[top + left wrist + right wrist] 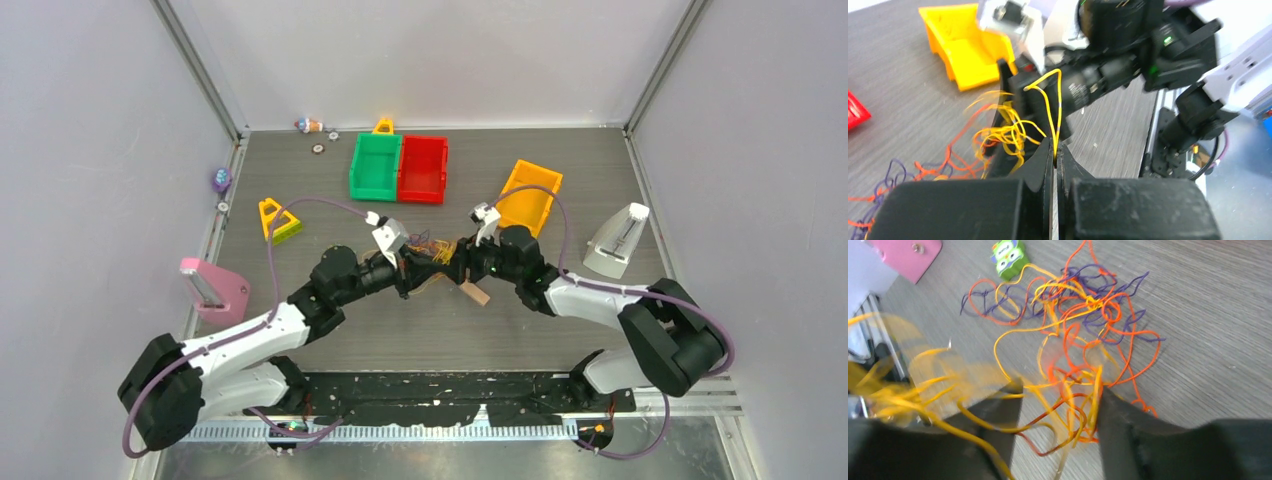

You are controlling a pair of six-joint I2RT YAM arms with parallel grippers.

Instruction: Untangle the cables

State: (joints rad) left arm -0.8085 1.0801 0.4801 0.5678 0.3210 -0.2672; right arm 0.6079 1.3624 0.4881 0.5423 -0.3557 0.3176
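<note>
- So, the cables (432, 247) sit in the middle of the table (590, 170) as one knotted clump, right between the two claws, on the near side of the green bin (375, 167) and red bin (422, 168).
- Left claw (1056, 150) is squeezed together on a single yellow strand (1058, 107). That strand runs straight up out of the fingertips, bends over in a hairpin at the top and heads back down to the fingertips.
- From the left wrist view the rest trails off to the left: yellow loops nearest, orange and purple ones further out, down on the table.
- Right claw (1059, 388) has its fingers spread apart, with yellow and orange loops lying in the gap; can't tell if either finger touches them.
- From the right wrist view the heap has no single direction, loops going every way, though overall it stretches from the claw gap away toward an owl tile (1008, 257).
</note>
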